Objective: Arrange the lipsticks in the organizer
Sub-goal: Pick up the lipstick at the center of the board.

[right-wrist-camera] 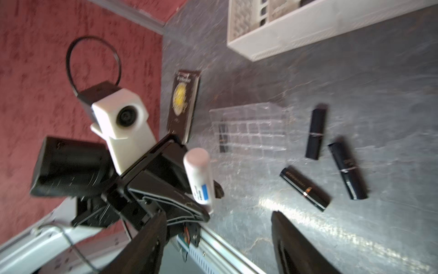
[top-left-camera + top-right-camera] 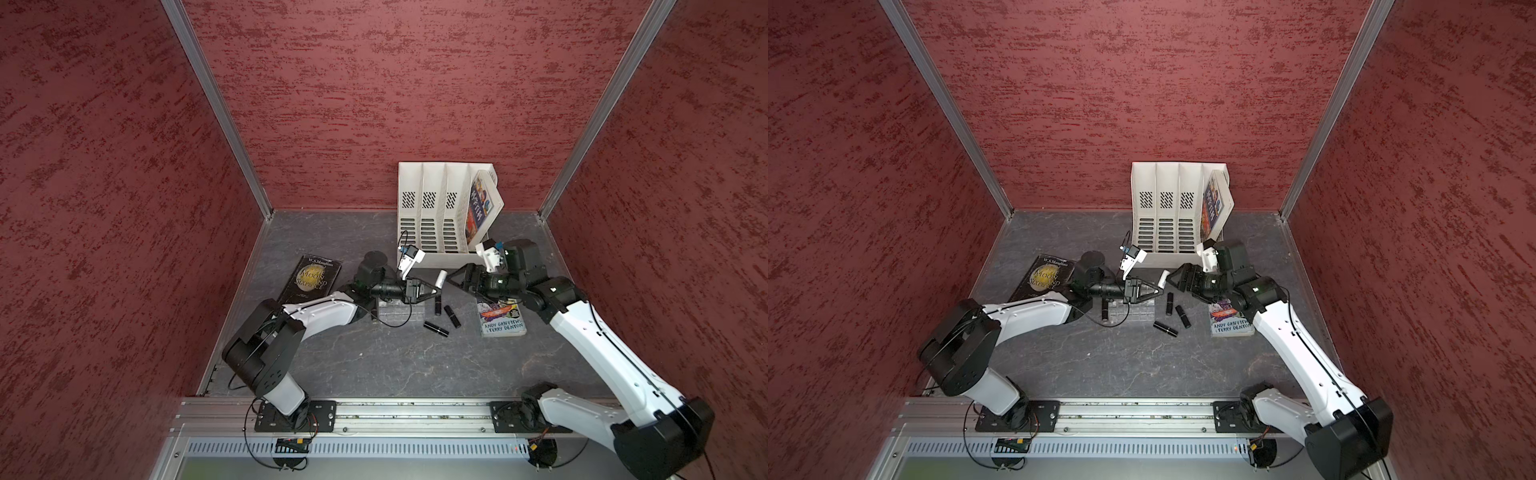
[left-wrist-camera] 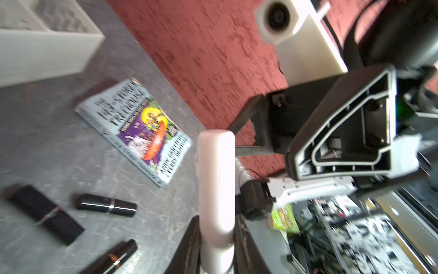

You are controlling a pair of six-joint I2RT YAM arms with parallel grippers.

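My left gripper (image 2: 436, 289) (image 3: 216, 219) is shut on the lower end of a white lipstick (image 2: 441, 277) (image 3: 216, 185) (image 1: 199, 175) and holds it upright above the table. Facing it, my right gripper (image 2: 453, 279) (image 1: 218, 213) stands open, its jaws wide apart and clear of the tube. The clear organizer (image 2: 399, 309) (image 1: 251, 128) lies under the left arm; one black lipstick (image 2: 1104, 309) (image 1: 222, 138) stands in a cell at its far left end. Three black lipsticks (image 2: 437, 306) (image 2: 453, 316) (image 2: 436, 328) lie loose on the table beside the organizer.
A white slotted file rack (image 2: 440, 216) stands at the back with one book (image 2: 480, 203) leaning in it. A dark book (image 2: 309, 278) lies at the left, and a blue book (image 2: 500, 318) lies under the right arm. Red walls close in three sides.
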